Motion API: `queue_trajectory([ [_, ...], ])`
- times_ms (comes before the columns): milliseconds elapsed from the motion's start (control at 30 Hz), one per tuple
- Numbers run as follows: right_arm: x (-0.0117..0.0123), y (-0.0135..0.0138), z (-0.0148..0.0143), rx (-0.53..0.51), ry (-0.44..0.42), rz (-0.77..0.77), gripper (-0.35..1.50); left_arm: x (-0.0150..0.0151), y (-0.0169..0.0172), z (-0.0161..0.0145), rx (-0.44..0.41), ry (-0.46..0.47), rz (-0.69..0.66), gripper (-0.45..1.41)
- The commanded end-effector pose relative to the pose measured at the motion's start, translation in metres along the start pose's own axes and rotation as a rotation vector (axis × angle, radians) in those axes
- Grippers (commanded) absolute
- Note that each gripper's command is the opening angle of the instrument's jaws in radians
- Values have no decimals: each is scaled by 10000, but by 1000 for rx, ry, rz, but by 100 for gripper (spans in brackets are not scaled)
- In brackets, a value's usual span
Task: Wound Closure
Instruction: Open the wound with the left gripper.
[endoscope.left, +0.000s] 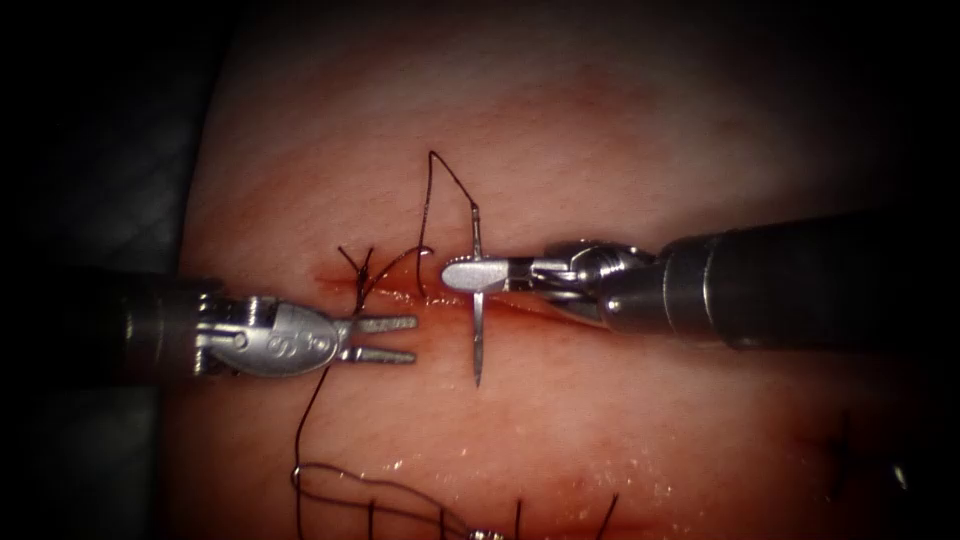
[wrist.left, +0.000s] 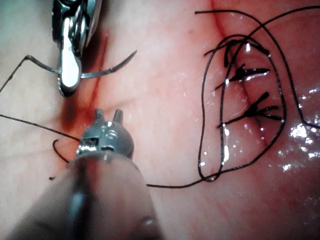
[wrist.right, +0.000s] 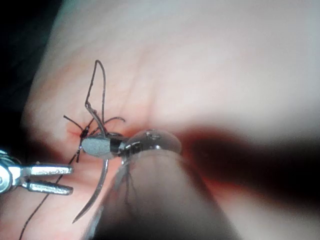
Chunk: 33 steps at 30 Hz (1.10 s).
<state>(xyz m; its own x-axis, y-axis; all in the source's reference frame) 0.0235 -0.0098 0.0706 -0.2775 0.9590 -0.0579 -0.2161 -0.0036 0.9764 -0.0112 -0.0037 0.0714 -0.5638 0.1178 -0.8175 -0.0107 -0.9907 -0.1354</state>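
Steel needle clamped mid-curve in right fingers; left fingers open, empty.

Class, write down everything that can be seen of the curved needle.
The needle is a thin, curved, silvery metal sliver. The right hand, jaws shut, clamps it near the middle of its curve. It hangs free above the cut, not in the tissue, its point toward the viewer. Dark thread trails from its far end.

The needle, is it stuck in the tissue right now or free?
Free. The right tool is shut on the needle near mid-curve, and its tip hangs clear above the tissue. The left tool is open, holding nothing.
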Motion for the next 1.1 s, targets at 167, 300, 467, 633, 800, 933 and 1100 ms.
queue_trajectory([
  [167, -2, -3, -4, 13, 33, -41, -35, -26, -15, 22, -20, -142, -68, -40],
  [300, -10, -10, -3, 33, 27, -61, -35, -47, -21, 34, -38, -215, -111, -42],
  [467, -13, -15, -3, 37, 30, -72, -35, -58, -31, 44, -52, -265, -117, -45],
  [633, -16, -17, -3, 36, 30, -113, -35, -69, -48, 56, -77, -314, -126, -45],
  [800, -14, -15, -2, 34, 32, -131, -35, -89, -52, 63, -136, -420, -156, -45],
  [933, -10, -12, 0, 36, 46, -147, -35, -104, -44, 70, -187, -513, -176, -45],
  [1100, -3, -1, 14, 3, 90, -243, -35, -113, -47, 81, -207, -555, -178, -45],
])
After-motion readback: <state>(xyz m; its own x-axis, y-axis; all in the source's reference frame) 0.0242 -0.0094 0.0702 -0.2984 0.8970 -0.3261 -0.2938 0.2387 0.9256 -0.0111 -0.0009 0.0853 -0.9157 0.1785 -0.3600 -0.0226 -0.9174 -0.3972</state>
